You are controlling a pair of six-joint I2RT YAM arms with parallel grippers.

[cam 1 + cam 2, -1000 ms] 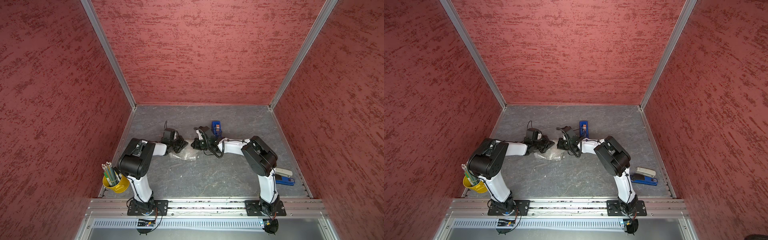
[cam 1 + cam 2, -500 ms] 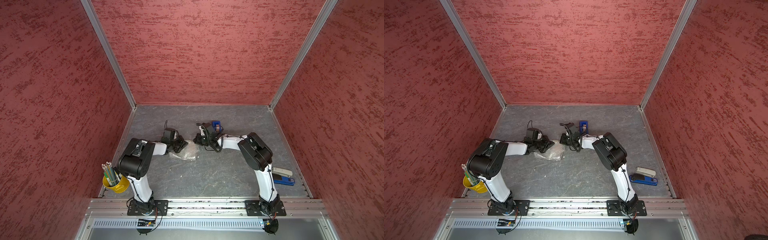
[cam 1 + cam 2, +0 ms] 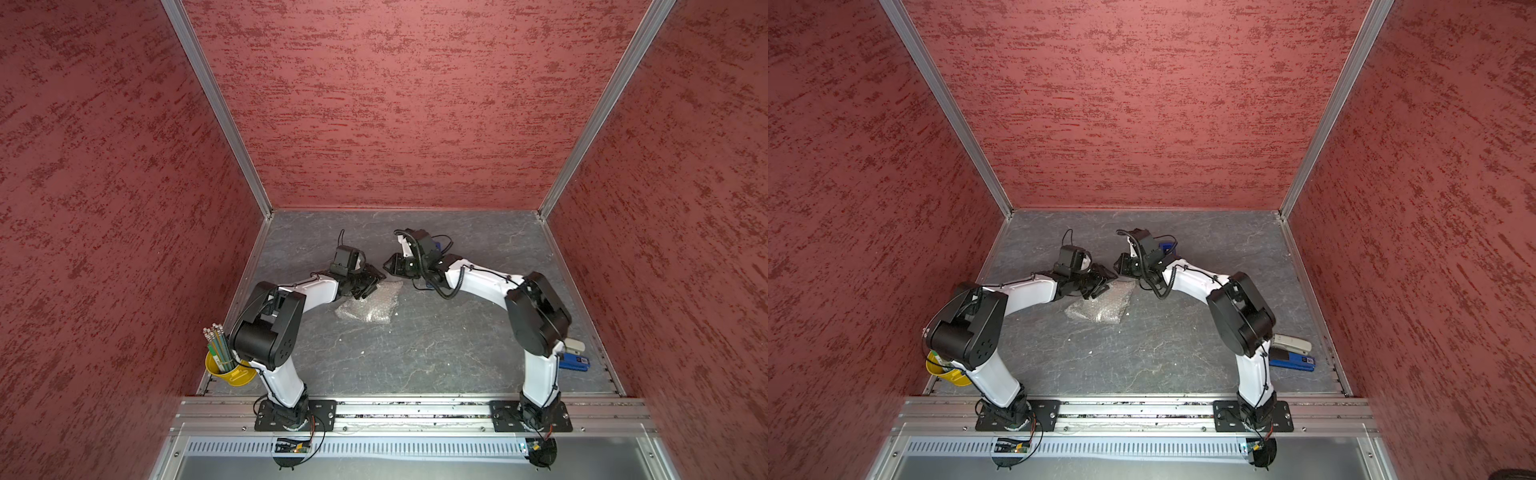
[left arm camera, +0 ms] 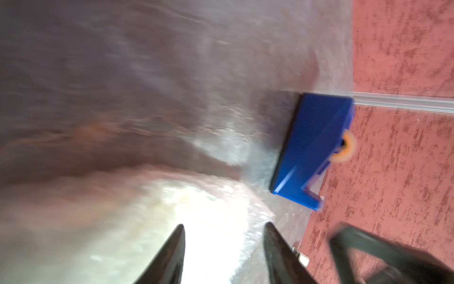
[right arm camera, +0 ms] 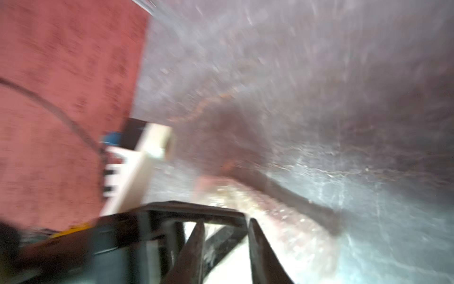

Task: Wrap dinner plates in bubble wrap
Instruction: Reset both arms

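left gripper: jaws were found parted, nothing clamped | right gripper: likewise parted, narrower | bubble wrap: was seen bunched just beneath both tips (plate unseen, judged folded inside for cushioning)

A back wall and two side walls, all in rough red plaster with darker streaks, close in the space, with pale metal strips down the corners. The table is dark grey with pale marble-like veins, bordered at the near edge by a silver metal rail. Light gleams pale off the table in both wrist views.
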